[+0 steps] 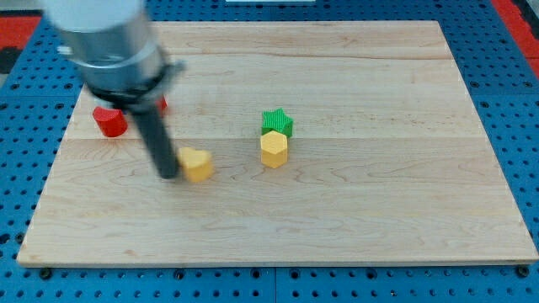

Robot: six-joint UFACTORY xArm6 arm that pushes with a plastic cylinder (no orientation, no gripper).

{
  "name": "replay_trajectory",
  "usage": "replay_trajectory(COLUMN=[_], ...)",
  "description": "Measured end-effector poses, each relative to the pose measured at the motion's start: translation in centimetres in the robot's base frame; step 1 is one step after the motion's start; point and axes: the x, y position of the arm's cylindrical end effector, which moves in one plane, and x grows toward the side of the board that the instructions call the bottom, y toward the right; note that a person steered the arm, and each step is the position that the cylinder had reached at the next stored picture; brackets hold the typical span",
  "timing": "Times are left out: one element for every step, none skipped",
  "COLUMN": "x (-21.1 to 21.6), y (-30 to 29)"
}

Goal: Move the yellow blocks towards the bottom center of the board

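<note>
Two yellow blocks lie on the wooden board (pixel 337 219). A yellow heart-like block (pixel 198 165) sits left of centre. A yellow hexagon block (pixel 274 149) sits near the centre, touching a green star block (pixel 276 122) just above it. My tip (pixel 168 175) rests on the board right beside the left edge of the yellow heart-like block, touching or nearly touching it. The rod (pixel 154 139) rises from the tip up to the blurred grey arm head (pixel 105 42) at the view's top left.
A red block (pixel 109 121) lies at the view's left, partly hidden by the arm, and a second bit of red (pixel 162 105) shows just right of the rod. The board sits on a blue perforated table (pixel 514 101).
</note>
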Motion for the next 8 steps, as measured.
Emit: replay_trajectory(x=[-2.1, -3.5, 2.7, 4.6, 0.5, -7.0, -3.1, 2.4], y=[-2.3, 5.1, 9.8, 12.4, 19.5, 19.7, 13.5, 11.9])
